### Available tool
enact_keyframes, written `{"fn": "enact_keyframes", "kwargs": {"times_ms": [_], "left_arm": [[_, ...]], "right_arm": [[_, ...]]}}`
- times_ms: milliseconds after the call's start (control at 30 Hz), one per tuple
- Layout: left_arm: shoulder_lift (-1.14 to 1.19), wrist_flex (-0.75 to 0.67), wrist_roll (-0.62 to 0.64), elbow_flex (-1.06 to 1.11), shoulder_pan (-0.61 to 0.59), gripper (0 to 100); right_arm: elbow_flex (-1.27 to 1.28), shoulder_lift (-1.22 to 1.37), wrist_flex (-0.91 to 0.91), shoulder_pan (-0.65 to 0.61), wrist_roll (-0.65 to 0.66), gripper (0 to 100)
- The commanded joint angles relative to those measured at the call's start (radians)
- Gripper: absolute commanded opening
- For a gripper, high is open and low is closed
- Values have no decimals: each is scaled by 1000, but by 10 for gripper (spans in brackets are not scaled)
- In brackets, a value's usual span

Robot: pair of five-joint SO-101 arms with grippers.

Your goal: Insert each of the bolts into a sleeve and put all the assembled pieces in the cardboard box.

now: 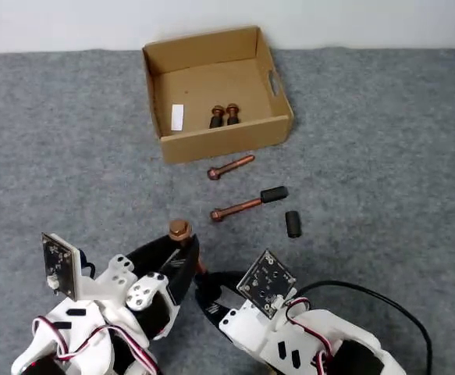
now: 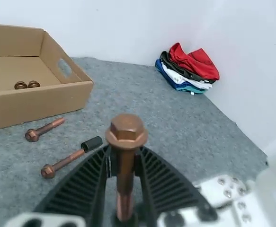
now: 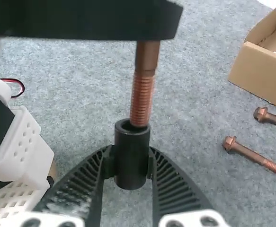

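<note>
My left gripper (image 2: 125, 158) is shut on a copper bolt (image 2: 126, 135), held head up near the table's front (image 1: 179, 230). My right gripper (image 3: 132, 158) is shut on a black sleeve (image 3: 132, 142), and the bolt's threaded tip (image 3: 142, 101) sits just inside the sleeve's mouth. In the high view the two grippers (image 1: 182, 254) (image 1: 206, 291) meet at the front centre. The cardboard box (image 1: 211, 144) at the back holds two assembled pieces (image 1: 224, 116). On the carpet in front of the box lie a bare bolt (image 1: 230, 167), a bolt with a sleeve lying against its tip (image 1: 247, 205) and a loose sleeve (image 1: 293, 223).
Grey carpet (image 1: 383, 156) covers the table. A pile of folded clothes (image 2: 187, 71) lies by the wall in the left wrist view. A black cable (image 1: 383, 301) loops beside the right arm. Open carpet stretches to the left and right of the box.
</note>
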Motion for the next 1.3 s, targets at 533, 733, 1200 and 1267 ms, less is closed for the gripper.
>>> {"fn": "enact_keyframes", "kwargs": {"times_ms": [533,733,1200,1267], "left_arm": [[6,212,-23,10,34,9],[11,201,-40,24,34,139],[374,199,-37,-257,-25,227],[402,199,-43,-315,-80,225]], "right_arm": [[-15,-5,-59,56,11,9],[-15,-5,-70,56,12,9],[3,-5,-67,74,12,9],[6,-5,-68,117,12,9]]}}
